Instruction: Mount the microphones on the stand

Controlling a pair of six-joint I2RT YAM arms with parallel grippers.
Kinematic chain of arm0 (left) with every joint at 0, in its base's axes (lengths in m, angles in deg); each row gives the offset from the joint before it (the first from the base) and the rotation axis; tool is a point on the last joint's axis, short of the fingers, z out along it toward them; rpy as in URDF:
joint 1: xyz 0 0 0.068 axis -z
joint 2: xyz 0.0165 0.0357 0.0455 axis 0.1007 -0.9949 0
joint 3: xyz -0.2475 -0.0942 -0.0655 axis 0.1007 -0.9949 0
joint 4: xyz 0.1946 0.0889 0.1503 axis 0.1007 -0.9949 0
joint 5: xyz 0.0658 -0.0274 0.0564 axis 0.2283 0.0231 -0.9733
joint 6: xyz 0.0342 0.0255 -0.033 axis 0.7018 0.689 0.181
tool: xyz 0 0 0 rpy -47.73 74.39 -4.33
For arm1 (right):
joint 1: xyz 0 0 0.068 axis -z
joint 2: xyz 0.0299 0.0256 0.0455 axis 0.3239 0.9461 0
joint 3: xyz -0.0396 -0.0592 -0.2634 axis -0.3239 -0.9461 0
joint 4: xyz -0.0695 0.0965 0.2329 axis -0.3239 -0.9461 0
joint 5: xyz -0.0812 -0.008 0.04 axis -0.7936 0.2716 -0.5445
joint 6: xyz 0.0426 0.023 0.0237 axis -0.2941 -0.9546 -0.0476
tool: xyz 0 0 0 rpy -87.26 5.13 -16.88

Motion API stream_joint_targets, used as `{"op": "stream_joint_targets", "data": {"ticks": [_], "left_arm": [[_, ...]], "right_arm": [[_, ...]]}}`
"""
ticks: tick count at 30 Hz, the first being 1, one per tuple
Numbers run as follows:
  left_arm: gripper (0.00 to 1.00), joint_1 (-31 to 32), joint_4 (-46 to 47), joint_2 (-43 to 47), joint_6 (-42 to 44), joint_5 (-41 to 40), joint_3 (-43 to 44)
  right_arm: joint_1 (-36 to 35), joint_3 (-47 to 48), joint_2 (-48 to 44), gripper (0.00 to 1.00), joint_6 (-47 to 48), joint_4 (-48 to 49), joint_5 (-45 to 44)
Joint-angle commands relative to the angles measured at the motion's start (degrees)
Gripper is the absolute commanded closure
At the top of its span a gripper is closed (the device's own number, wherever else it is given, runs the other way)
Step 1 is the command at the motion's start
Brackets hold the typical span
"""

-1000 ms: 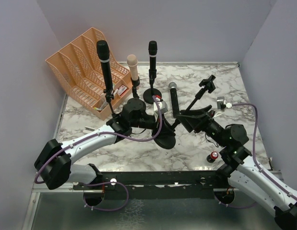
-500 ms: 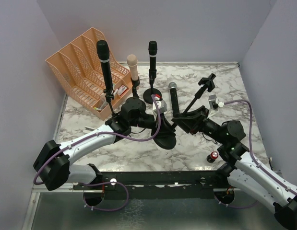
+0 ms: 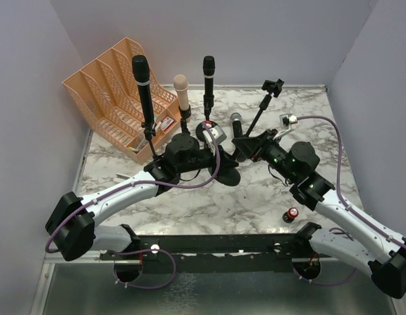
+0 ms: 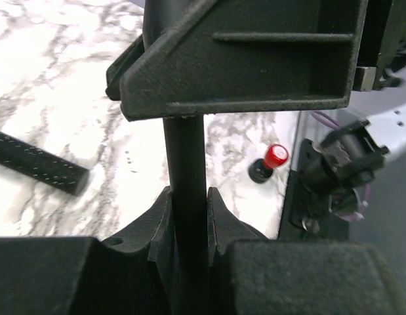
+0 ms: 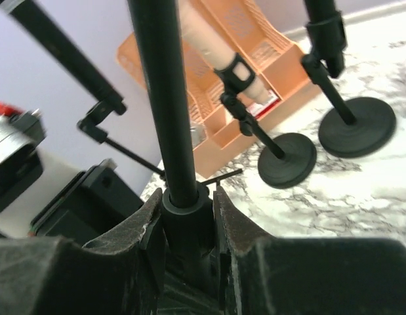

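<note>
Overhead view of a marble surface (image 3: 189,203). Near the centre, an empty black stand (image 3: 260,111) leans toward 1 o'clock, its clip (image 3: 273,85) bare. The left jaws are clenched on its rod low down. The right jaws are clenched on the same rod just above, at a collar (image 5: 186,199). The silver-headed microphone (image 3: 236,119) lies on the surface beside them, head toward 12 o'clock. From 11 to 12 o'clock, three more sit in stands: a tall black microphone (image 3: 140,72), a peach-pink microphone (image 3: 182,85) and a second black microphone (image 3: 208,69). A red-topped battery (image 3: 292,213) stands at 5 o'clock.
</note>
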Motion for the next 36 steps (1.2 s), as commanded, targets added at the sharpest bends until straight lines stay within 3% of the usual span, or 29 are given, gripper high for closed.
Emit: {"op": "stream_joint_targets", "data": {"ticks": [1, 3, 6, 9, 15, 19, 30, 36], "left_arm": [[1.0, 0.0, 6.9, -0.1, 4.4, -12.3, 0.5], [1.0, -0.1, 7.4, -1.0, 3.7, -12.2, 0.5], [1.0, -0.1, 7.7, -1.5, 2.7, -9.8, 0.2], [1.0, -0.8, 7.8, -0.8, 1.3, -4.7, -0.1], [1.0, -2.0, 8.1, 1.5, -0.4, 10.6, -0.6], [1.0, -2.2, 8.1, 2.3, -0.7, 18.5, -0.6], [1.0, -2.2, 8.1, 2.5, -0.7, 23.7, 0.8], [1.0, -2.2, 8.1, 2.6, -1.1, 24.0, 1.3]], "right_arm": [[-0.5, 8.5, 3.9, 0.99, -10.8, -15.8, -16.8], [-0.5, 10.0, 5.4, 0.94, -8.8, -17.7, -15.3], [-0.5, 6.8, 3.7, 0.5, -4.4, -9.8, -9.5], [-0.3, 2.8, -0.9, 0.31, 0.4, -2.9, -6.0], [0.2, -1.4, -6.2, 0.29, 5.9, 1.9, 4.6], [0.4, -3.8, -9.7, 0.34, 6.9, 4.1, 8.1], [0.5, -3.4, -12.9, 0.59, 7.9, 2.2, 13.3], [0.5, -2.4, -10.4, 0.61, 8.3, 2.3, 17.7]]}}
